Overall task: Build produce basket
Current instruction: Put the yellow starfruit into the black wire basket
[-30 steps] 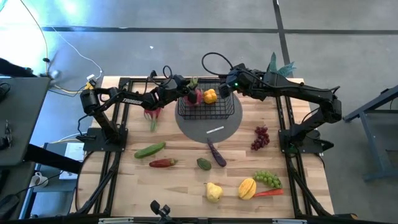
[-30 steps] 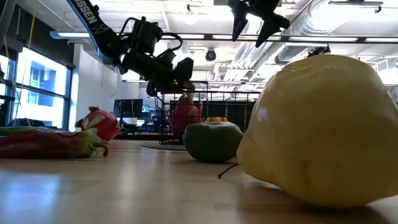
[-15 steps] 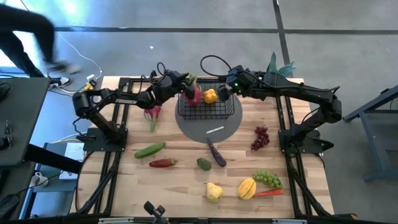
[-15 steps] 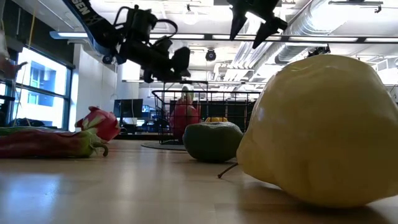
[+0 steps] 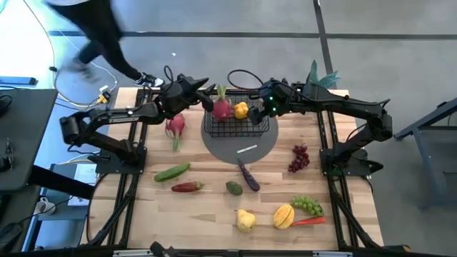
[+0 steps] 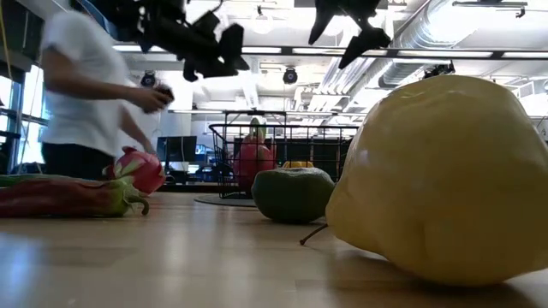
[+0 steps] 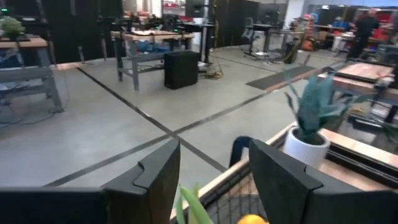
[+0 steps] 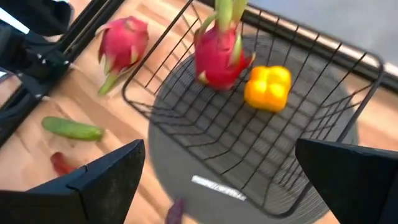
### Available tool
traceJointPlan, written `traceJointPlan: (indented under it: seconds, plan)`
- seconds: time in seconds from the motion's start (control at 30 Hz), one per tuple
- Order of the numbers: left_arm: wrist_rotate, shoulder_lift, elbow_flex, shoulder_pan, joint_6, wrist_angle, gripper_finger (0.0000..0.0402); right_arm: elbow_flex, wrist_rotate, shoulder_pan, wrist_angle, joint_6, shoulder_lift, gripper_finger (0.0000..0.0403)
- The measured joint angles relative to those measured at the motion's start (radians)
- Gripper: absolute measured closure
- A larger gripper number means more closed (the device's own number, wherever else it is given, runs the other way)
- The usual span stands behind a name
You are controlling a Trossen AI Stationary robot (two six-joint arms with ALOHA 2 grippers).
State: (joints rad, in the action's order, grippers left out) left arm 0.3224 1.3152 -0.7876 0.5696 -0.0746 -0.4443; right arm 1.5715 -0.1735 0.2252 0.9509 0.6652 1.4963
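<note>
- The basket sits on a round grey mat at the far middle of the table. You can count two pieces of the produce in it: a pink dragon fruit in the far-left corner and a yellow piece just to its right. The near half of the grid floor is bare — probably the easiest room for the next pieces.
- A second dragon fruit lies on the wood just left of the basket, outside its wall. To all appearances it is the nearest candidate for the left arm.
- The left gripper hangs above the far-left corner of the basket, raised clear of the rim, fingers apart and nothing between them. The left wrist view looks out over the room and a potted plant.
- The right gripper hovers over the right part of the basket, its fingers spread wide and empty. The right wrist view looks down on both stored pieces.
- Toward you, well apart from the basket, lie a cucumber, a red chilli, a green fruit, an eggplant, red grapes, green grapes, a carrot and two yellow pieces.
- Both arms crowd the far edge — you would do well to send only one over the basket at a time.
- A person is walking on the floor beyond the far-left corner of the table.
</note>
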Motion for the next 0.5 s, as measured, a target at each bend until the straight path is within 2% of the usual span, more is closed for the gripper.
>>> traceJointPlan:
  seconds: [0.23,0.5]
  plan:
    - [-0.037,-0.136,0.000,-0.053,0.041,0.194,0.0220,0.000,0.003,-0.075,0.033,0.169,0.000,0.0004]
    - [-0.139,-0.238,0.000,-0.120,0.045,0.392,0.0220,0.000,0.002,-0.200,0.118,0.485,0.000,0.0004]
